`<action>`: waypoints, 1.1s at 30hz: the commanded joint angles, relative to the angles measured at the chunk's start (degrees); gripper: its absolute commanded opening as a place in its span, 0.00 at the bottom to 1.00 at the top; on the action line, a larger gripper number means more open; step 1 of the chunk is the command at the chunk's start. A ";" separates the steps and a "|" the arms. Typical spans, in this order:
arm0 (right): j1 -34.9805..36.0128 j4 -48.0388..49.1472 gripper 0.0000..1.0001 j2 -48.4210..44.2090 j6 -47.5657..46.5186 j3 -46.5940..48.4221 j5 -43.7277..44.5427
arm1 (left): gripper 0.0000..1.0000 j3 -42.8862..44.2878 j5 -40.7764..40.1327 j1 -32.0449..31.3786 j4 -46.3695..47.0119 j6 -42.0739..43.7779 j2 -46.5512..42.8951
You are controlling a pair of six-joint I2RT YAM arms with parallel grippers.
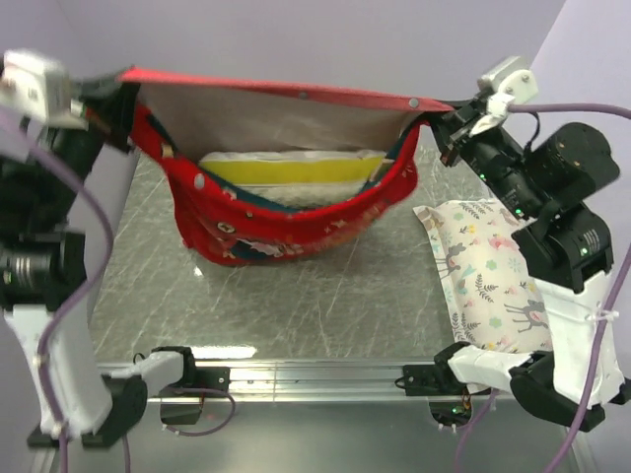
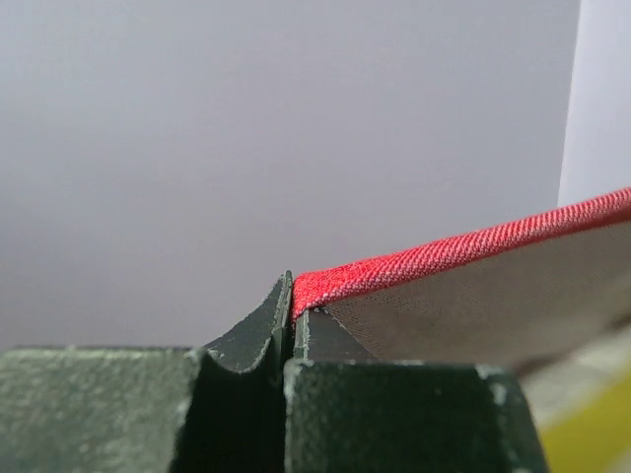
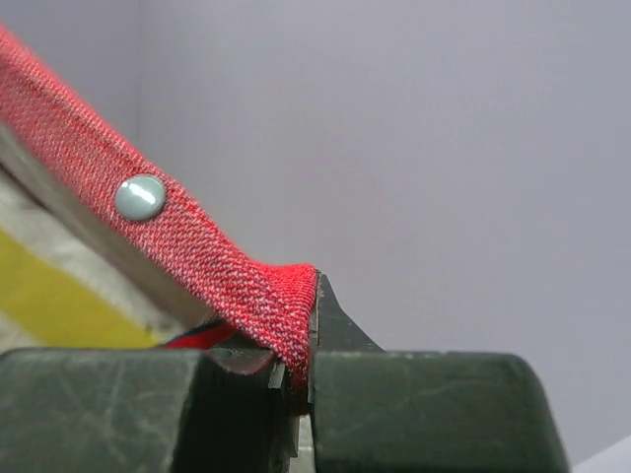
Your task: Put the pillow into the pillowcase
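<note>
**Two grippers pinch the pillowcase hem, pillow sits inside**

Both arms hold the same red hem, one at each end. The left gripper (image 2: pixel 291 301) has its jaws pressed together on the hem's end, with no gap showing in the left wrist view; the fabric runs up and away to the right from there. The right gripper (image 3: pixel 314 296) is likewise clamped, with the folded red band caught between its fingers. Only this view shows the weave close up and a round metal snap stud (image 3: pixel 140 197) set in the band.

From above, the hem stretches taut and raised along the far edge of the worktop (image 1: pixel 325 305), from the left gripper (image 1: pixel 123 84) near the far-left corner to the right gripper (image 1: pixel 441 116) near the far-right corner. The wrist cameras miss what hangs below: the pillowcase (image 1: pixel 296 232) gapes open, its printed front lip sagging in a curve above the far half of the worktop, pale lining behind. The pillow (image 1: pixel 291 169) lies within the mouth, white with its yellow strip facing the camera. Each wrist view catches part of that yellow, the left one at its lower right corner, the right one at its left edge.

A floral animal-print pillow (image 1: pixel 488 281) lies along the right edge, reaching toward the near-right corner, apart from the pillowcase.
</note>
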 commanded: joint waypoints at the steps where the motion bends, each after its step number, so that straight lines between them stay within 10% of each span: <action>1: -3.59 6.04 0.00 1.93 -2.19 5.45 15.26 | 0.01 11.23 -16.78 4.22 -0.21 -1.60 9.57; 5: -14.66 7.62 0.00 8.71 -2.71 28.87 17.98 | 0.00 9.76 -21.70 5.72 18.28 0.42 4.22; 11: -14.85 22.31 0.00 -4.72 -3.35 5.62 18.19 | 0.01 13.29 -20.66 5.72 15.08 -1.51 5.19; 25: -14.94 18.97 0.00 7.56 -1.49 2.35 16.34 | 0.01 3.96 -12.05 5.81 15.78 -8.54 13.07; 33: -16.60 21.16 0.00 34.35 1.23 34.90 21.95 | 0.01 14.72 -13.18 7.91 24.48 -14.85 33.81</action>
